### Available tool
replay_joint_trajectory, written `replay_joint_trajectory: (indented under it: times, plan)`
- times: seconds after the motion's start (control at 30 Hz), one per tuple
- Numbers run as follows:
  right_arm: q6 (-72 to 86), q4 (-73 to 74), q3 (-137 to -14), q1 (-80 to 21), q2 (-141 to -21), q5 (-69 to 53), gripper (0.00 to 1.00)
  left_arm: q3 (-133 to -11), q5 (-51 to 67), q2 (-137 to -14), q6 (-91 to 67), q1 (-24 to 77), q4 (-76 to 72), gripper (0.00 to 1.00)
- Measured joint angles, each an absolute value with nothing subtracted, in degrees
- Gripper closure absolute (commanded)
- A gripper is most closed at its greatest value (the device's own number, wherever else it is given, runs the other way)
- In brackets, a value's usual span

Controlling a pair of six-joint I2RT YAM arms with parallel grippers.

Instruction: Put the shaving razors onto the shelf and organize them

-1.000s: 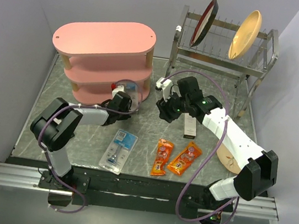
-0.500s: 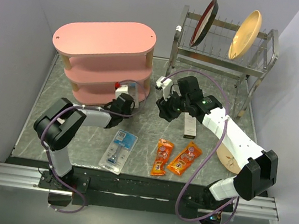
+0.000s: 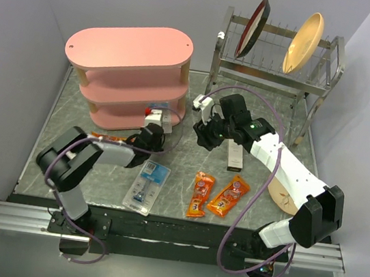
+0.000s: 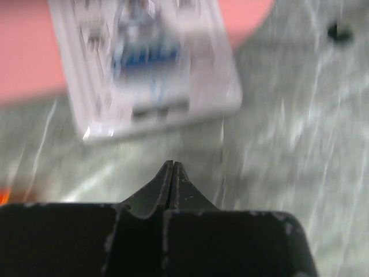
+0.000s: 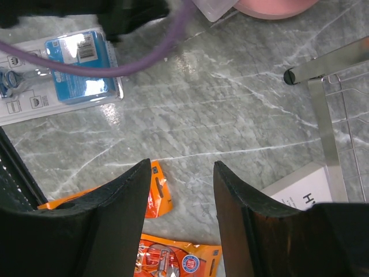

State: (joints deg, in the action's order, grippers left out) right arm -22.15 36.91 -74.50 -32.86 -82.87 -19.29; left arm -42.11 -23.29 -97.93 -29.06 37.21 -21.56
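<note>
The pink three-tier shelf (image 3: 129,48) with oval boards and pale wooden posts stands at the far left of my grey marbled table (image 3: 181,162). The metal dish rack (image 3: 269,78) stands at the far right, holding a dark plate (image 3: 252,27) and a tan plate (image 3: 303,41). My left gripper (image 3: 153,133) sits low, just near of the shelf's right end, its jaws pressed fully together with nothing between them. My right gripper (image 3: 206,136) hangs over the middle of the table, jaws about halfway apart and holding nothing. One flat clear blister pack of a shaving razor (image 4: 144,63), with blue on its card, lies on the shelf's lowest board at the right end. Its near edge juts past the board toward my left gripper, though that wrist view is blurred. The second razor pack (image 3: 146,187) lies flat on the table, near and slightly left of centre. A tall white-and-black box (image 3: 235,157) lies right of centre, and two orange razor packets (image 3: 200,194) lie near of it.
</note>
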Motion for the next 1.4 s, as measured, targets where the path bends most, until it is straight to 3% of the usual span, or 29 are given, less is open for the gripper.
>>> replay_joint_trajectory:
  times: [0.03, 0.07, 0.1, 0.2, 0.33, 0.63, 0.9, 1.03, 1.2, 1.4]
  plan:
    - [-22.24, 36.88, -74.50, -32.86, -82.87, -19.11, 0.42, -40.12, -21.58, -95.77, -28.93, 37.21, -20.67, 0.95]
    - [-22.35, 36.91, -74.50, -32.86, -82.87, -19.09, 0.41, -38.57, -19.70, -93.71, -28.75, 37.15, -19.73, 0.84]
    - [-22.44, 36.88, -74.41, -32.86, -82.87, -19.09, 0.39, -37.01, -17.93, -91.37, -28.40, 37.06, -19.03, 0.60]
    - [-22.63, 36.75, -72.73, -32.86, -82.28, -19.07, 0.37, -32.10, -12.14, -82.15, -27.90, 36.71, -16.14, 0.42]
    - [-22.61, 37.21, -70.85, -32.86, -81.43, -18.98, 0.35, -31.38, -8.82, -73.25, -27.59, 35.73, -10.98, 0.26]
    - [-22.87, 37.21, -70.78, -32.86, -78.70, -19.07, 0.30, -33.69, -4.49, -68.93, -29.10, 25.26, -0.32, 0.18]
    - [-23.86, 38.61, -68.64, -34.30, -76.47, -20.60, 0.27, -31.66, 11.18, -66.92, -26.83, 25.21, 1.65, 0.13]
    - [-23.35, 38.72, -66.35, -35.90, -75.31, -20.78, 0.27, -28.16, 12.45, -64.62, -27.88, 25.21, 3.31, 0.11]
    - [-23.31, 38.81, -66.30, -36.40, -75.33, -20.82, 0.26, -26.04, 14.74, -64.42, -29.39, 25.21, 4.14, 0.17]
    - [-23.20, 38.76, -66.32, -36.40, -75.48, -20.58, 0.26, -31.77, 8.45, -64.66, -28.71, 24.60, 12.69, 0.09]
